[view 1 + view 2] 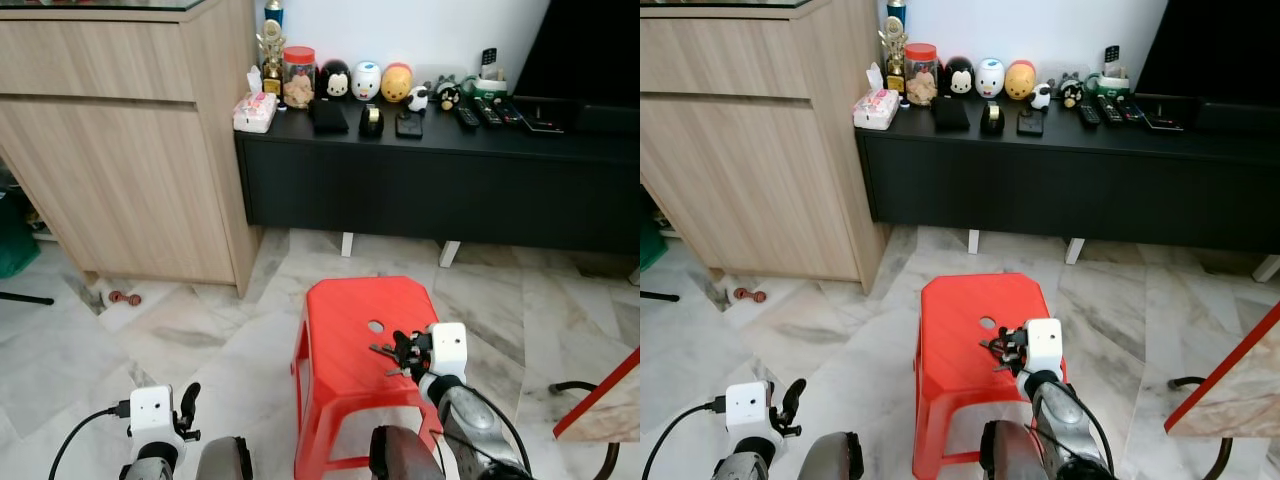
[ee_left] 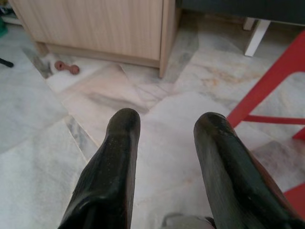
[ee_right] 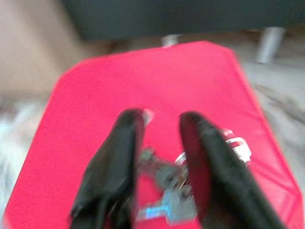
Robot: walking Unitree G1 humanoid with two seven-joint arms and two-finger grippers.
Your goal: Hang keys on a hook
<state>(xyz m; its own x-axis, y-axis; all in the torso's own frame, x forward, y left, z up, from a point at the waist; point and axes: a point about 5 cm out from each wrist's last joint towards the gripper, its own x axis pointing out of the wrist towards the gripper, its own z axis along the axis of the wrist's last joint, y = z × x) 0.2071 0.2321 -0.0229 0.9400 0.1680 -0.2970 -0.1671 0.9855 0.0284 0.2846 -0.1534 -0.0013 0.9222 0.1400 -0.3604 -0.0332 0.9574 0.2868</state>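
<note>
A bunch of keys [image 1: 384,351] lies on the top of a red plastic stool [image 1: 345,320] just in front of me. My right gripper [image 1: 405,355] hovers low over the stool's right side. In the blurred right wrist view its two black fingers [image 3: 125,143] stand apart, with the keys [image 3: 167,191] on the red seat between and beneath them. My left gripper [image 1: 187,403] hangs low at the left over the marble floor, open, with nothing between its fingers [image 2: 121,143].
A tall wooden cabinet [image 1: 120,150] stands at the left. A low black console [image 1: 430,180] runs along the back wall, carrying jars, toy figures and remotes. A small red object [image 1: 124,297] lies by the cabinet's foot. A red-edged board [image 1: 600,400] and a curved black metal leg are at the right.
</note>
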